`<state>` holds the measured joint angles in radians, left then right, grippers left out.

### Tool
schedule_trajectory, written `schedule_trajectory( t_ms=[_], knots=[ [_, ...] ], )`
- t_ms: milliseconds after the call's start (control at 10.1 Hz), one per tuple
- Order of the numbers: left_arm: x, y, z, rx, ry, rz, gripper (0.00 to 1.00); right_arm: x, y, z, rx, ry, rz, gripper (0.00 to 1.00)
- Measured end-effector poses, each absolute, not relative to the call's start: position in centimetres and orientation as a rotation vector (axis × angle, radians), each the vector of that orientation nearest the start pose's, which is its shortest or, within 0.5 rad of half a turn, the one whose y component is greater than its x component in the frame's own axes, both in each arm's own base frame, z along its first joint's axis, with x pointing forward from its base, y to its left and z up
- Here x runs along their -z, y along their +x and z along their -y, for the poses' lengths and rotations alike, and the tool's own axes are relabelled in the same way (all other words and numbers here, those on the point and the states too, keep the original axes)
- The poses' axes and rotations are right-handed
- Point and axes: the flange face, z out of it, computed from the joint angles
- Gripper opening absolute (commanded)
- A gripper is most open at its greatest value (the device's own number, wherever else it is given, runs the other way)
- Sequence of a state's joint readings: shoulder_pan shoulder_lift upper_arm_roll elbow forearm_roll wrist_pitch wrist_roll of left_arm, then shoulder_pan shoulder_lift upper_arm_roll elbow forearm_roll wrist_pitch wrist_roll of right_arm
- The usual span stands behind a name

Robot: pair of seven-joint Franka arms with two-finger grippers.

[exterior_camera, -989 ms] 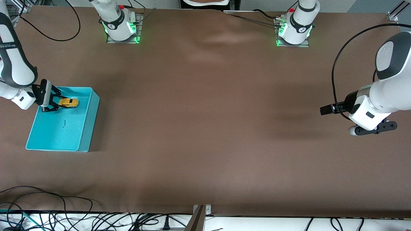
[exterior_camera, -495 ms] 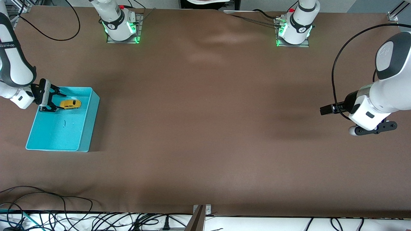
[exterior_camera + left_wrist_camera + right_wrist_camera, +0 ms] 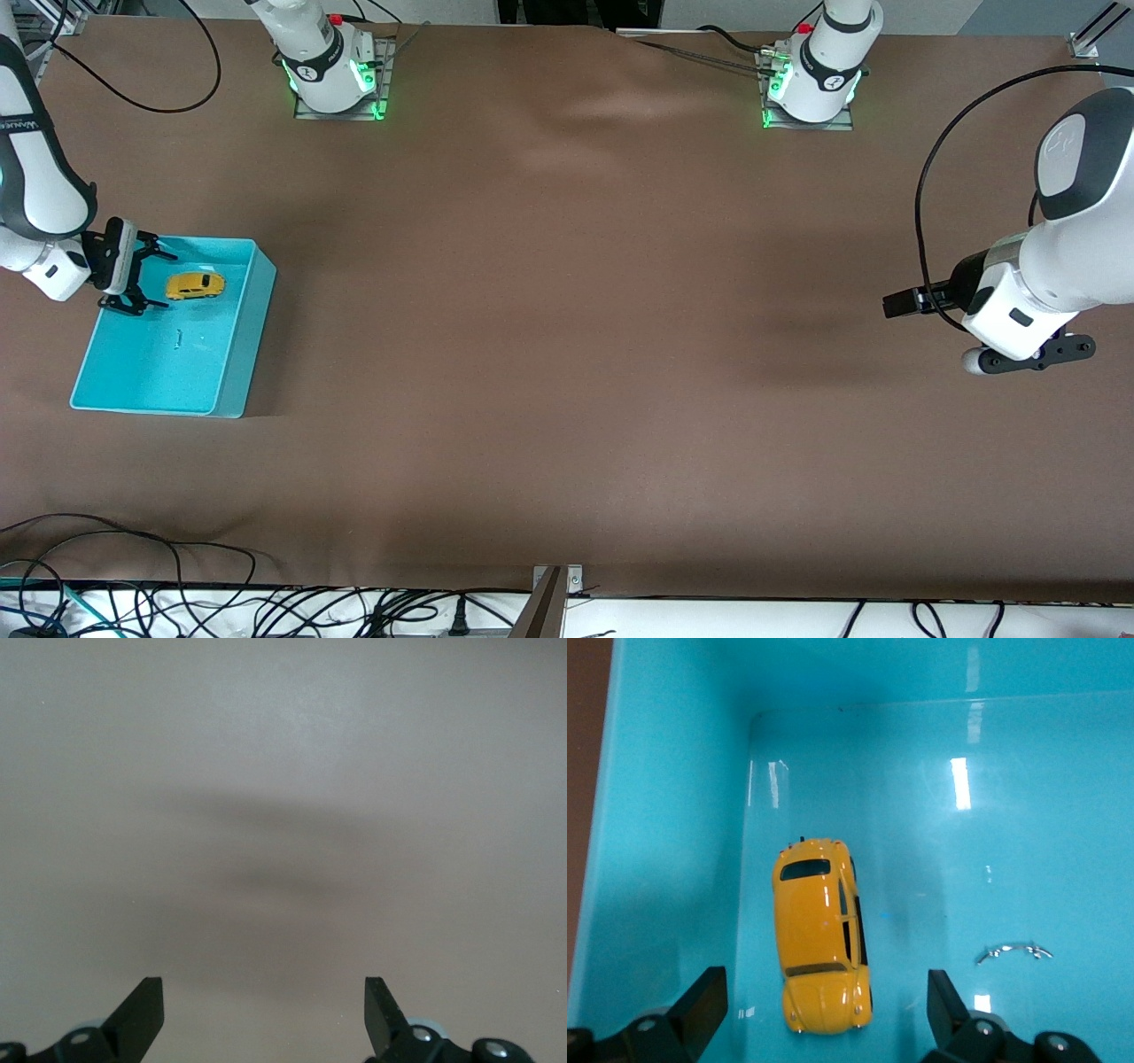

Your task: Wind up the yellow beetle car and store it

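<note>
the small, round, shiny yellow beetle car (image 3: pixel 195 285) with dark windows is being kept on the smooth floor of the turquoise plastic bin (image 3: pixel 232 379). the right gripper (image 3: pixel 151 282) is being held wide apart just beside it. the left gripper (image 3: pixel 264 1014) is being held apart over the brown table (image 3: pixel 567 354), waiting.

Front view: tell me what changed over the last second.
The right gripper let go of the car and opened. The car now lies free in the bin. The left gripper stayed waiting, open, over bare table; the bin did not move.
</note>
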<state>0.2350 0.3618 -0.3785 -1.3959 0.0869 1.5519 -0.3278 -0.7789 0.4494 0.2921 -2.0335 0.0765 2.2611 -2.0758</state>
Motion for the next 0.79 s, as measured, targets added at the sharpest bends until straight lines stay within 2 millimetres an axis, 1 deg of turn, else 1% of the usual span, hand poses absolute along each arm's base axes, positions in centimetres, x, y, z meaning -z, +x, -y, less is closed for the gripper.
schedule_trajectory(
  t_ms=[99, 198, 297, 495, 593, 692, 791],
  knots=[
    [-49.9, 64.1, 4.6, -0.293, -3.117, 0.295, 1.00, -22.3, 51.9, 26.8, 0.173, -2.115, 1.991, 1.00],
    [-49.9, 64.1, 4.7, -0.293, -3.117, 0.294, 1.00, -23.1, 52.9, 26.2, 0.173, -2.132, 1.986, 1.00],
    [-49.9, 64.1, 4.7, -0.293, -3.117, 0.292, 1.00, -23.8, 53.9, 25.2, 0.168, -2.148, 1.973, 1.00],
    [-49.9, 64.1, 4.8, -0.293, -3.117, 0.291, 1.00, -25.8, 56.5, 23.2, 0.152, -2.207, 1.943, 1.00],
    [-49.9, 64.1, 4.9, -0.292, -3.118, 0.289, 1.00, -26.8, 57.5, 22.8, 0.129, -2.260, 1.924, 1.00],
    [-49.9, 64.1, 4.9, -0.292, -3.118, 0.288, 1.00, -27.4, 57.9, 23.1, 0.088, -2.317, 1.893, 1.00],
    [-49.9, 64.1, 4.9, -0.292, -3.118, 0.288, 1.00, -27.4, 57.6, 23.7, 0.026, -2.373, 1.827, 1.00]
  ],
)
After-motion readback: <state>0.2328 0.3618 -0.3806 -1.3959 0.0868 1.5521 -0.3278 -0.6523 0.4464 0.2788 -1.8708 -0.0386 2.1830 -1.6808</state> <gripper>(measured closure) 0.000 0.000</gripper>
